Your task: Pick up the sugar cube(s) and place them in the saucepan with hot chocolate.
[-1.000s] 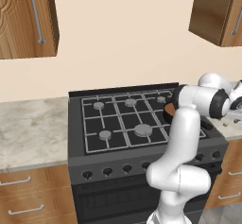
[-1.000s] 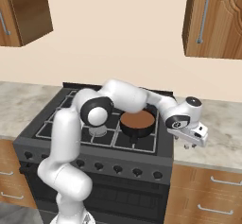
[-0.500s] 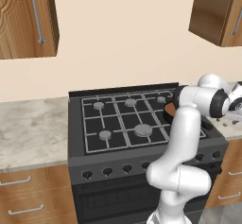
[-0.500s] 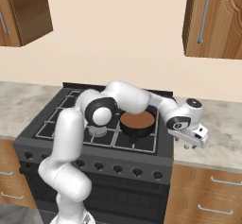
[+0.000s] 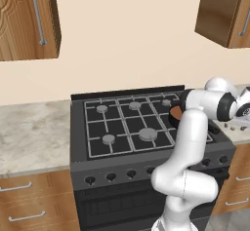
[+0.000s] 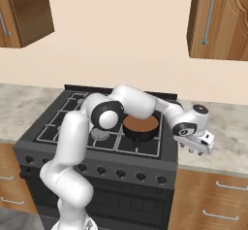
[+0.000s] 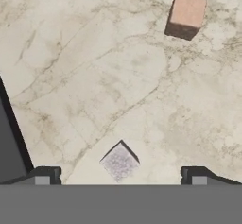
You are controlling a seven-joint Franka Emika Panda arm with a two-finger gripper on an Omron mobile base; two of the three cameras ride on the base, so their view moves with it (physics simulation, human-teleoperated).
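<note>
The small white speckled sugar cube (image 7: 119, 162) lies corner-on between the wide-open, empty end effector (image 7: 119, 173) on the marble table (image 7: 94, 76); the end effector has lowered slightly.

kitchen — gas stove (image 5: 132, 123), wooden cabinets (image 6: 220, 20)

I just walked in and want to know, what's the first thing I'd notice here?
The big white robot arm bends over the black stove, past the saucepan with hot chocolate. Its open gripper hangs over the marble counter beside the stove. In the hand view, a small white sugar cube lies between the fingertips, with a tan cube farther off.
</note>
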